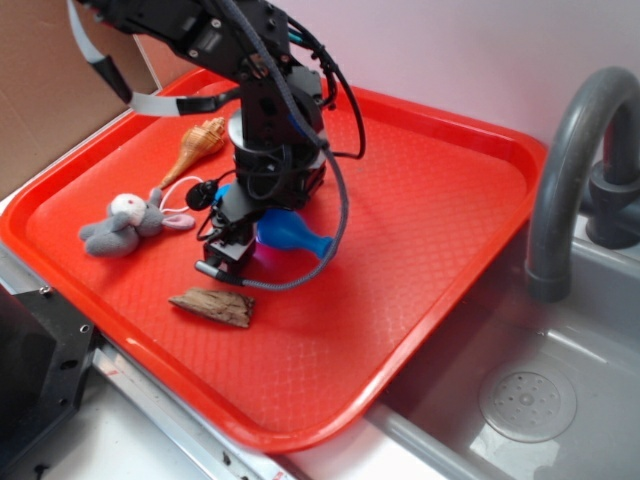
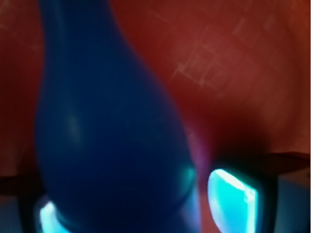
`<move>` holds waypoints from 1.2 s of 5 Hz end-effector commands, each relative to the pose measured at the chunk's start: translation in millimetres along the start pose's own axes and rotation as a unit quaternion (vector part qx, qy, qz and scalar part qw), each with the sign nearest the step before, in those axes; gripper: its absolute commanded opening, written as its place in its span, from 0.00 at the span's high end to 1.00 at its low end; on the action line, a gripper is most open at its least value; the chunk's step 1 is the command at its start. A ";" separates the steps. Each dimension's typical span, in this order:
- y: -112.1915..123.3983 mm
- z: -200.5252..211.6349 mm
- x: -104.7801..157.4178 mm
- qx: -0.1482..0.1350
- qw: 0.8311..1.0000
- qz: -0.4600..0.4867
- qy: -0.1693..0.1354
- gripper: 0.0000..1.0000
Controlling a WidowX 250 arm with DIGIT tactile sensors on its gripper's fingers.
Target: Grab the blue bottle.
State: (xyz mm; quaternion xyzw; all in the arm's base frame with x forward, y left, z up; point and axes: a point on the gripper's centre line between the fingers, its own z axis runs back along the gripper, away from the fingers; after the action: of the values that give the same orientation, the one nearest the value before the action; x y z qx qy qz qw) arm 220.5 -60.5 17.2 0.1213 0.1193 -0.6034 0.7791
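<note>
Near the red tray's (image 1: 420, 180) centre the blue bottle (image 1: 290, 232) is seen lying, neck toward four o'clock, while only the wrist view shows the gripper (image 2: 146, 204) spread wide around its base (image 2: 107, 145).

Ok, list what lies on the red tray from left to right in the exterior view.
Grey plush toy → seashell → piece of wood → blue bottle, which lies on its side under the gripper.
</note>
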 end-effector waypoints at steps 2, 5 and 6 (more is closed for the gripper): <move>15.9 34.5 -24.2 -0.021 0.981 0.156 -0.111 1.00; 18.1 139.9 -103.5 -0.143 0.836 0.498 -0.183 1.00; 18.7 135.0 -110.2 -0.167 0.763 0.598 -0.182 1.00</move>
State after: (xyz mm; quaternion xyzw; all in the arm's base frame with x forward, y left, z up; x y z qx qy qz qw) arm 219.4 2.3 175.0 -0.0782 0.0001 0.0056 0.9969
